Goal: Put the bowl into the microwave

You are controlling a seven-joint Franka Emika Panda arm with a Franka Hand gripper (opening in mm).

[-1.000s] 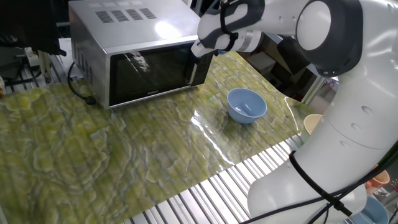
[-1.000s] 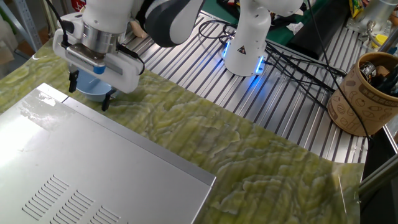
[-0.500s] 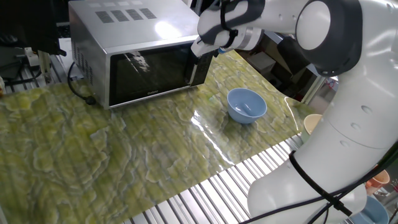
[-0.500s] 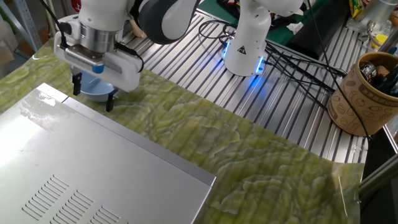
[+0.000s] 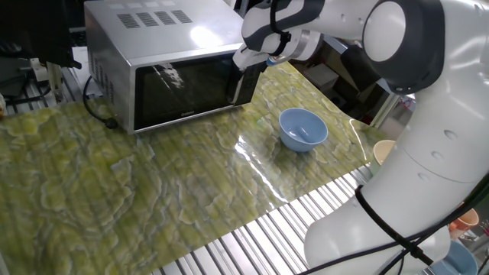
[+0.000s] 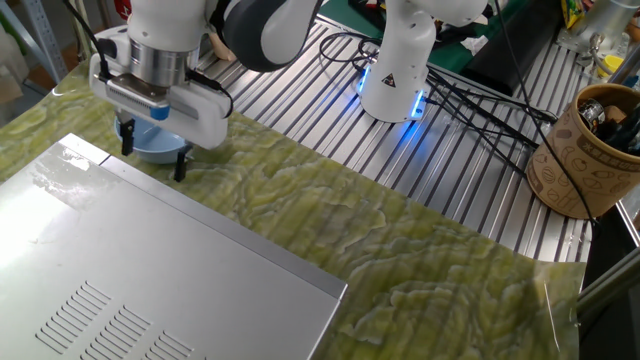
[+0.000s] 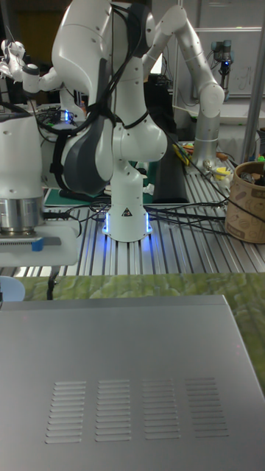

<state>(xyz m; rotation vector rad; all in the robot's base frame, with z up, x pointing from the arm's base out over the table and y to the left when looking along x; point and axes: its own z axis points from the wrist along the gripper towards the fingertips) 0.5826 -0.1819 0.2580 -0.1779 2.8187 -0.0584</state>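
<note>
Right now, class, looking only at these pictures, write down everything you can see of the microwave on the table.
The microwave is a large boxy silver oven, apparently of metal. Its door, of dark glossy glass, is closed. Rows of vent slots are cut into its flat top, and a dark strip runs down the front at one end of the door. It stands upright on the green marbled table cover. A dark cable lies at its far corner. The robot's fingers are beside its front corner; contact cannot be judged. The blue bowl sits apart, outside it.

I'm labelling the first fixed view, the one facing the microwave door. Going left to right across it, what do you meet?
Microwave → gripper at the microwave's right front corner → light-blue bowl on the green mat → the arm's white base.
</note>
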